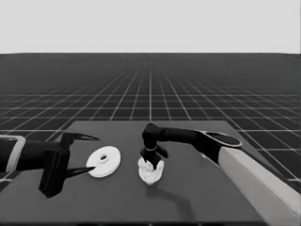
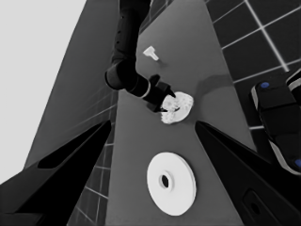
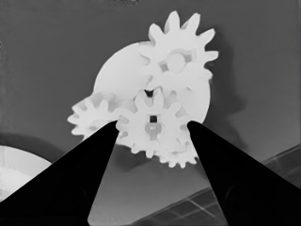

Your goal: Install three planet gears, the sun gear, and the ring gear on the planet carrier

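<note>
The planet carrier, the smaller round part (image 1: 151,175) (image 3: 120,70), lies at the table's middle. Three planet gears sit on it: one (image 3: 176,59), a second (image 3: 89,117) and a third (image 3: 181,157) that is partly covered. The sun gear (image 3: 153,125) stands in the centre between them. My right gripper (image 1: 153,159) (image 3: 153,141) points down over the carrier, and its fingertips (image 3: 110,129) touch both sides of the sun gear. The ring gear, the larger round part (image 1: 104,161) (image 2: 170,182), lies flat to the left. My left gripper (image 1: 89,154) (image 2: 153,125) waits open beside it and holds nothing.
A thin white piece (image 2: 151,52) lies on the table beyond the right arm (image 1: 188,136). Dark machinery with blue lights (image 2: 277,108) shows past the table's edge. The right arm's pale forearm (image 1: 258,183) crosses the lower right corner.
</note>
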